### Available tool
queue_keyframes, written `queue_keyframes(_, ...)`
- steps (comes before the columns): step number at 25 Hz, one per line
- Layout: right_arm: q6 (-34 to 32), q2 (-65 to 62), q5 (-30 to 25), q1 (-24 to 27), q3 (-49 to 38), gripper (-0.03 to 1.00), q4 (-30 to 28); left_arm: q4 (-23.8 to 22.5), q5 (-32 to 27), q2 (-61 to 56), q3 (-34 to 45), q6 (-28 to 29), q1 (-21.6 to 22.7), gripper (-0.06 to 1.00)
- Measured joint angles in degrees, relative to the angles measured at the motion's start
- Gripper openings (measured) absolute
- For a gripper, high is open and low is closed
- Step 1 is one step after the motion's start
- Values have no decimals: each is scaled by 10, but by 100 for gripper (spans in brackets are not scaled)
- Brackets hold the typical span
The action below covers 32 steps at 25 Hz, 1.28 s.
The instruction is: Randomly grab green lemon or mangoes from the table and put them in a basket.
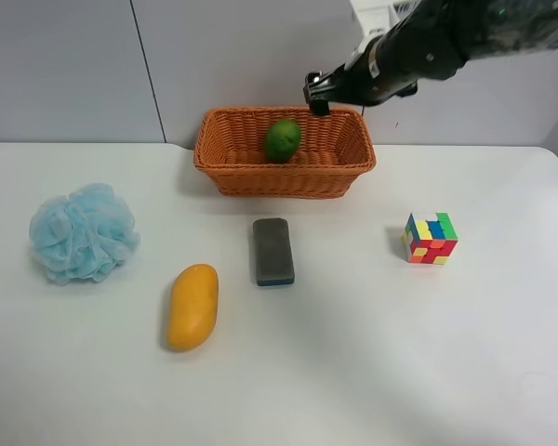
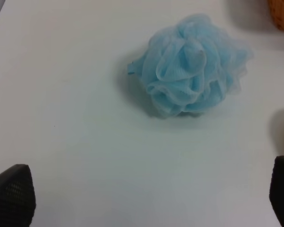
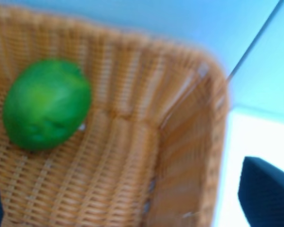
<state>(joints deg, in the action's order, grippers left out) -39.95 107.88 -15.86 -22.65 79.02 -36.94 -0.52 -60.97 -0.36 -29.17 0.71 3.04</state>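
The green lemon [image 1: 283, 139] lies inside the wicker basket [image 1: 225, 167] at the back of the white table [image 1: 353, 353]. In the right wrist view the lemon [image 3: 46, 104] rests on the basket's floor. My right gripper [image 1: 316, 91] hovers above the basket's back rim, right of the lemon; in its wrist view it [image 3: 128, 198] is open and empty. The yellow-orange mango [image 1: 192, 306] lies on the table at the front left. My left gripper [image 2: 146, 194] is open and empty above bare table; it does not show in the exterior high view.
A blue mesh bath sponge [image 1: 82, 232] lies at the left, also in the left wrist view [image 2: 191, 64]. A grey and blue eraser block [image 1: 272, 251] lies in front of the basket. A colourful cube [image 1: 430, 239] stands at the right.
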Motion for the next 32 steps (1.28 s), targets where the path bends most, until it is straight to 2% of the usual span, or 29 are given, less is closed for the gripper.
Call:
queue_keyframes(2,65,-36,-23,9,1,99,20,0,0,0,0,0,0,100)
queue_keyframes(5,171,-90,-84,34,1,99,91,0,0,0,0,0,0,100)
queue_keyframes(11,380,-166,-255,115,1,99,209,0,0,0,0,0,0,100)
queue_keyframes(14,438,-202,-330,169,1,99,236,0,0,0,0,0,0,100)
queue_keyframes(19,484,-275,-431,245,1,99,248,0,0,0,0,0,0,100)
queue_keyframes(22,500,-333,-444,260,-19,99,272,0,0,0,0,0,0,100)
queue_keyframes(27,508,-453,-421,260,-121,99,348,0,0,0,0,0,0,100)
queue_keyframes(32,500,-608,-398,260,-248,99,355,0,0,0,0,0,0,100)
